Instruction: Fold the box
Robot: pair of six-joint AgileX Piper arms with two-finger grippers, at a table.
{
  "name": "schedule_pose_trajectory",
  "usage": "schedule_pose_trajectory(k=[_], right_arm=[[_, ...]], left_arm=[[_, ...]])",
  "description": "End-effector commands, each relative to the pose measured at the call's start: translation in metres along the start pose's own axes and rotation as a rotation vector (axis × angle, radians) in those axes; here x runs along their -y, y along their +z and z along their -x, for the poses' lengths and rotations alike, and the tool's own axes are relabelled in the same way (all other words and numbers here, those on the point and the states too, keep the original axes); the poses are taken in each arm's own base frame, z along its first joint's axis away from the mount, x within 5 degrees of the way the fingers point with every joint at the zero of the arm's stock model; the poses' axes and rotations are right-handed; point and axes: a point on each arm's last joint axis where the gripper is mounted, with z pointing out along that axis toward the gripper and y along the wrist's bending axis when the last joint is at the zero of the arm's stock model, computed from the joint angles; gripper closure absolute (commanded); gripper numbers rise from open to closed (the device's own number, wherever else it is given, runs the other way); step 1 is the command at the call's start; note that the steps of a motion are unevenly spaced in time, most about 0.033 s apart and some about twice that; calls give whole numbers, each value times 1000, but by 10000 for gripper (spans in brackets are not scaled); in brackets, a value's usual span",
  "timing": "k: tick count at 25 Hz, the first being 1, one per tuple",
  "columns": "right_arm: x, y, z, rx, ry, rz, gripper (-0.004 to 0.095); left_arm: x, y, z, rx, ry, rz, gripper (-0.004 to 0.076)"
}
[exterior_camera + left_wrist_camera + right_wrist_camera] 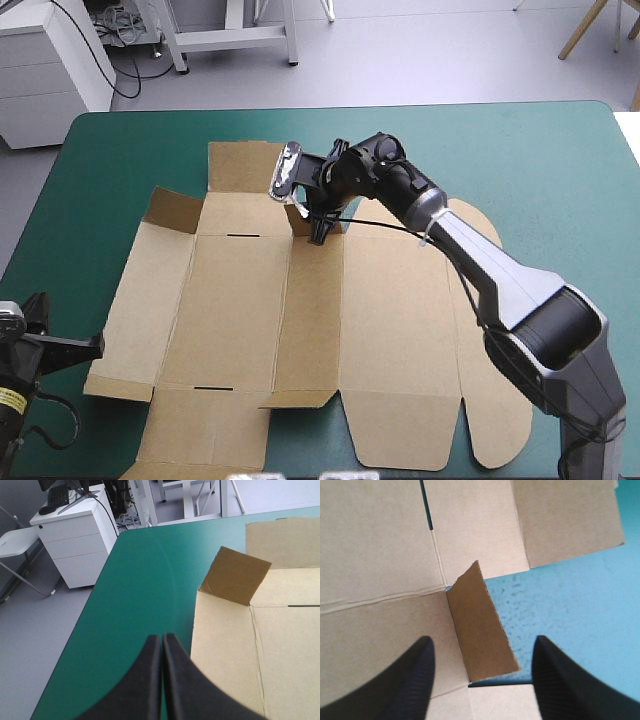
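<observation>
Two states here: right fingers spread wide, straddling a small raised flap at the far edge of the box. Left fingers pressed together, empty, beside its left side. I see the brown sheet mostly flat, mid-worktop.

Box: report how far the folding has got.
Done: almost nothing; the box lies flat on the teal-green cover, only small flaps tilted up. In hand: the right gripper, open, has one raised flap between its fingers. The left gripper is shut, off the box. Left: every wall raised and tucked.
</observation>
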Motion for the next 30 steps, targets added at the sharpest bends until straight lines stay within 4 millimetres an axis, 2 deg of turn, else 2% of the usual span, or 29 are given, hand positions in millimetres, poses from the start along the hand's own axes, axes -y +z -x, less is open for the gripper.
schedule_pose_trajectory(k=[1, 2, 4, 7, 8, 10, 13, 17, 20, 25, 30], right_arm=[[13, -70, 16, 127, 91, -118, 804], [13, -74, 17, 140, 104, -127, 925], [16, -78, 19, 167, 194, -142, 908], [21, -79, 15, 160, 428, -189, 908], [25, -80, 12, 143, 497, -233, 908], [36, -93, 0, 82, 585, -367, 908], [37, -108, -13, 28, 624, -353, 908], [30, -127, -37, 36, 698, -328, 918], [15, -140, -59, 66, 747, -324, 919], [-24, -169, -91, 128, 789, -342, 922], [-61, -191, -120, 160, 838, -344, 922]], left_arm=[[0, -3, 15, 108, 19, -13, 683], [0, -3, 15, 109, 25, -9, 649], [0, -3, 15, 106, 26, -7, 499], [-1, -3, 15, 109, 34, -1, 181], [0, -3, 15, 105, 29, -4, 135], [0, -2, 12, 75, 11, -9, 125], [0, 1, 20, 73, 34, 1, 125], [2, 8, 43, 61, 99, 2, 125], [5, 17, 59, 45, 133, 2, 126], [13, 42, 82, 11, 174, -4, 126], [22, 69, 93, -23, 234, -14, 126]])
